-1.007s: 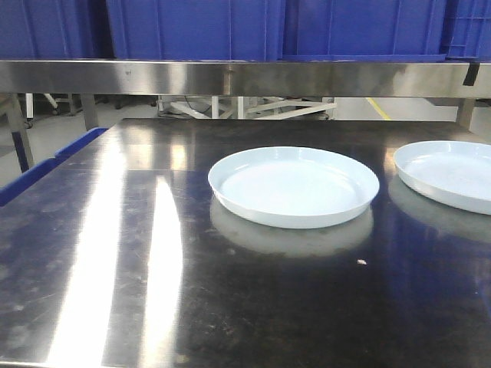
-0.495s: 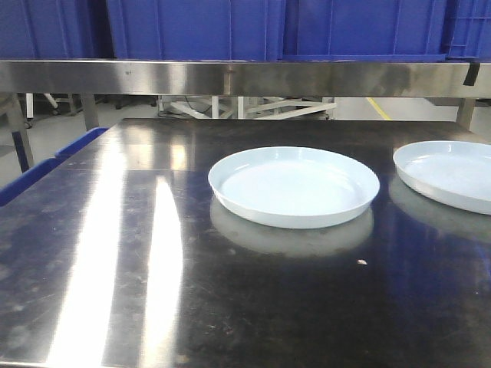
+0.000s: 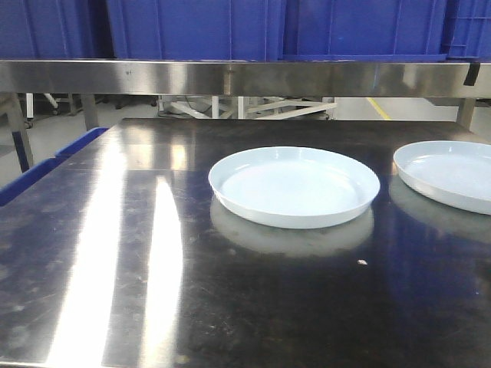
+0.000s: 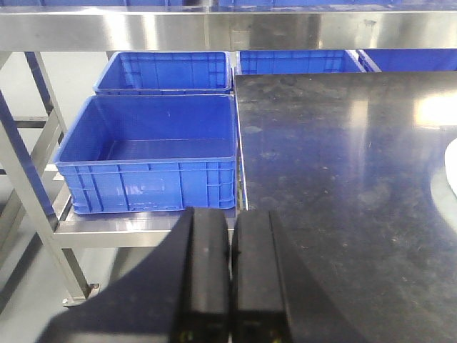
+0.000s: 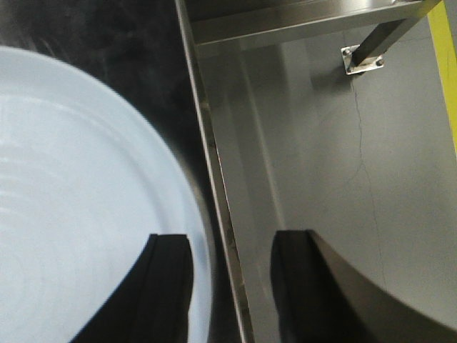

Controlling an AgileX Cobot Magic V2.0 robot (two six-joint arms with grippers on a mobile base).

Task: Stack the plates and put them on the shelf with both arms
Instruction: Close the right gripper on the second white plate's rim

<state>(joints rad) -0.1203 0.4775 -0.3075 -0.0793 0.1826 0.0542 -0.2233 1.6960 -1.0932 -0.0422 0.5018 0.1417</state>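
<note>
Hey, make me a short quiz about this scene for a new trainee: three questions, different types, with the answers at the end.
1. True or false: the centre plate and the right plate on the steel table are already stacked.
2. Multiple choice: in its wrist view, the left hand is A) open, B) shut on a plate, C) shut on nothing.
3. Fill in: the right hand is open at the table's edge, with one finger over a ____.
Key: 1 false, they sit side by side, apart. 2 C. 3 plate.
</note>
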